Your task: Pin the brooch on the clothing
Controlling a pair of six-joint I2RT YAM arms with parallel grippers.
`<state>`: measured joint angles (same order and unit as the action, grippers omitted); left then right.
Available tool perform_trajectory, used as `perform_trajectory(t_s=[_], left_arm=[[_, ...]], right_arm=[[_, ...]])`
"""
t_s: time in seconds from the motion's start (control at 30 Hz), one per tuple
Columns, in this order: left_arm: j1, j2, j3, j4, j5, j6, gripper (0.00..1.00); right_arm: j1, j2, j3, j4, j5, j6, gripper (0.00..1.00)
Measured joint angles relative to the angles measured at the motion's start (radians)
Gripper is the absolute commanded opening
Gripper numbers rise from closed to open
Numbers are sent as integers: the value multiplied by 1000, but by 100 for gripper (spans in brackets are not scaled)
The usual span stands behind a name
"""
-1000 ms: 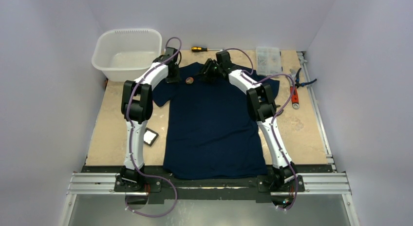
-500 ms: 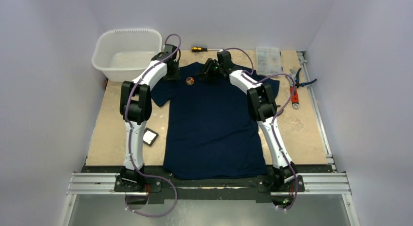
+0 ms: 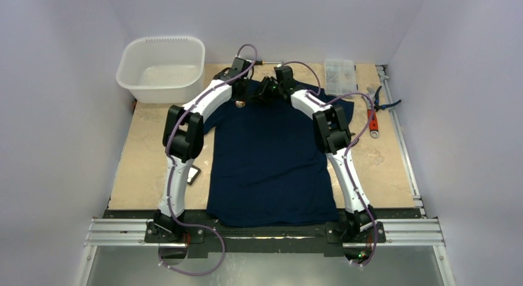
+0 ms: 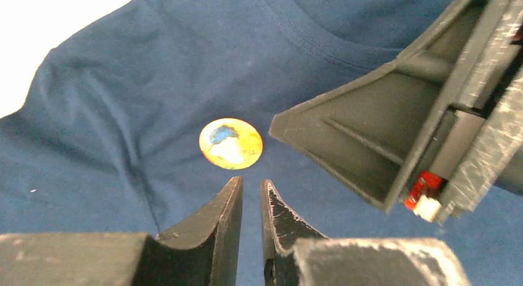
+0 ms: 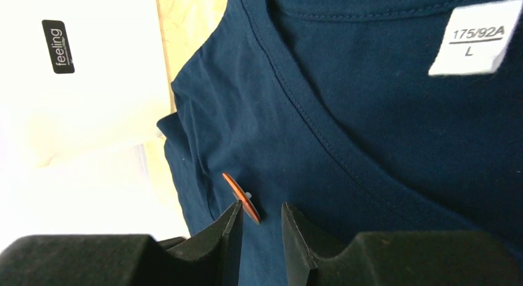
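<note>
- Brooch (image 4: pixel 230 143): small round disc with an orange-yellow face, a blue smudge and a pale patch; edge-on it shows a thin orange rim
- It lies on the navy shirt (image 3: pixel 271 163), at 8 o'clock from the collar
- Left tool (image 4: pixel 251 182): nearly closed, a thin slit, empty; the brooch is just off its tips at 11 o'clock
- Right tool (image 5: pixel 262 206): partly open, gripping nothing, with the brooch rim at its mouth

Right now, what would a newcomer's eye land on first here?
The dark navy short-sleeved T-shirt dominates, spread flat across the middle of the tan wooden table. Next comes the small round orange brooch lying on it near the collar, with the left pincer and right pincer both poised right beside it. The white plastic tub at the far left corner also stands out.
</note>
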<state>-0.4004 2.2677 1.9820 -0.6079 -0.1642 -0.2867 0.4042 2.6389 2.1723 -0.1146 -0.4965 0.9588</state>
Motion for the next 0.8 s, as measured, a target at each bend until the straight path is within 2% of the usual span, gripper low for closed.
perform_trajectory(t_s=[0.23,0.47,0.8], left_arm=[[8,105,37,-30,-24,0,8],[21,122,43,-41,-64,-1,6],[53,134,65,-37,-63,-1,6]], right_arm=[[-1,-2,-2,2,-26,-24,25],[-3,-2,-2,3,-47,-34,14],[-5,-2,5,2,-48,-37,11]])
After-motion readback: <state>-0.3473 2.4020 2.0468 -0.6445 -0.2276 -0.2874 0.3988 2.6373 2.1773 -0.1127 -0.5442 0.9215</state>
